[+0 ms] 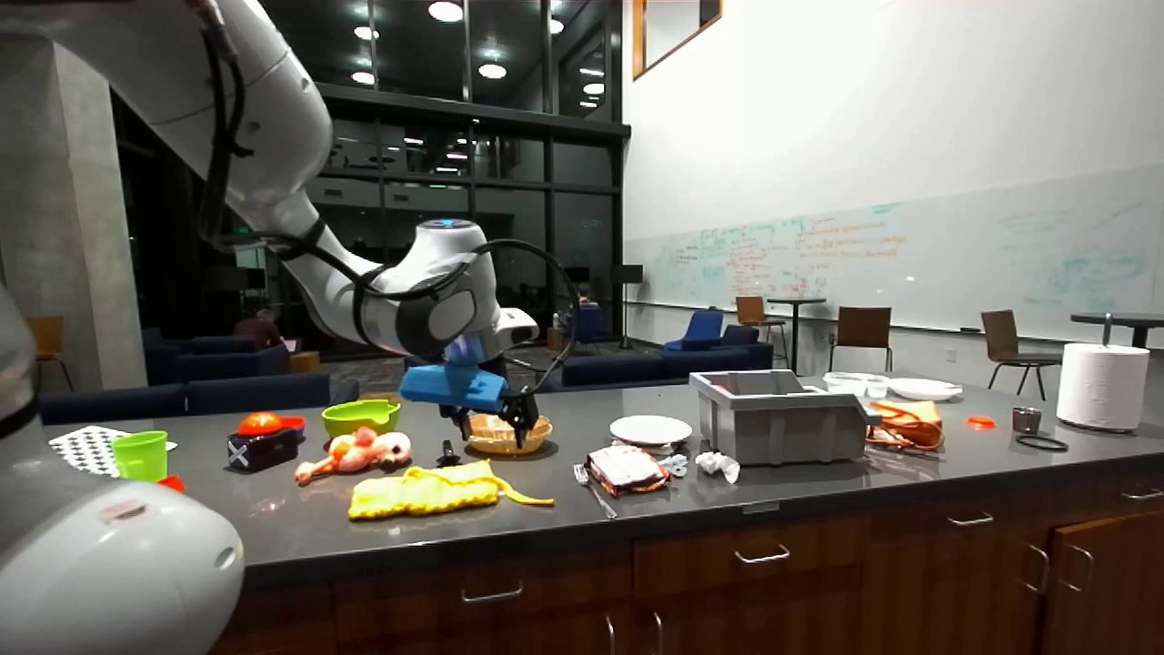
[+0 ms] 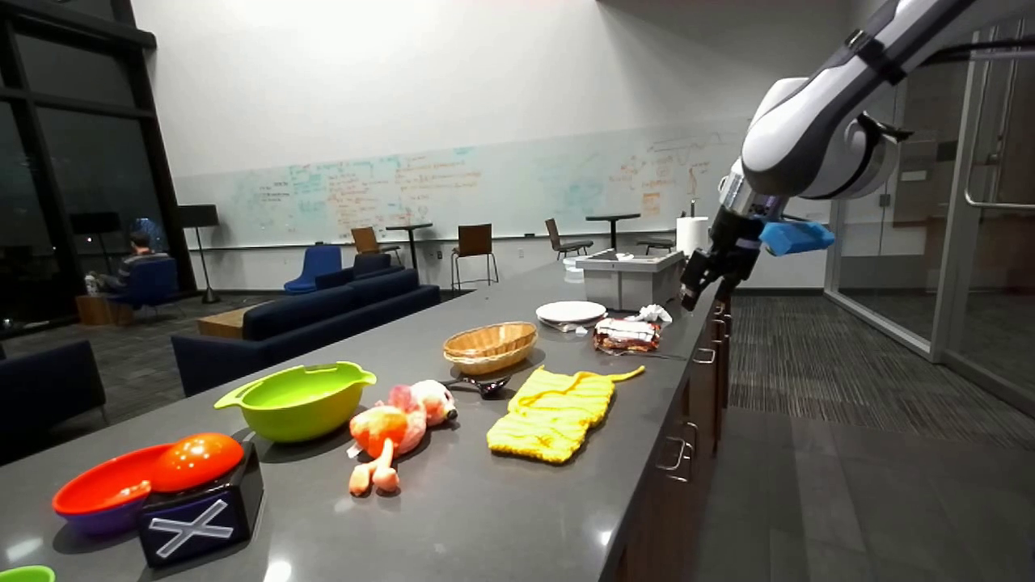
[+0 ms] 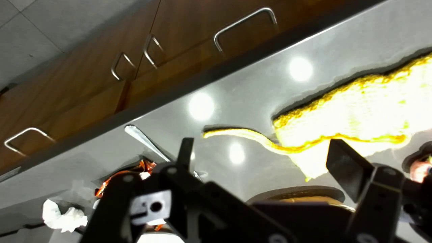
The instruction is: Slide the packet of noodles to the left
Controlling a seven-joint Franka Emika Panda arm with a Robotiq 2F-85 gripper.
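The packet of noodles, crinkly and dark red-brown with white patches, lies flat on the grey counter, to the right of my gripper in an exterior view. The packet also lies on the counter in an exterior view where my gripper appears above and to its right. In the wrist view my gripper has its fingers wide apart with nothing between them, above the counter. There the left finger hides most of the packet. The gripper does not touch the packet.
A fork lies beside the packet. A yellow knitted item and a wicker basket lie left of it. A white plate stands behind. Crumpled tissue and a grey bin are right. The counter's front edge is close.
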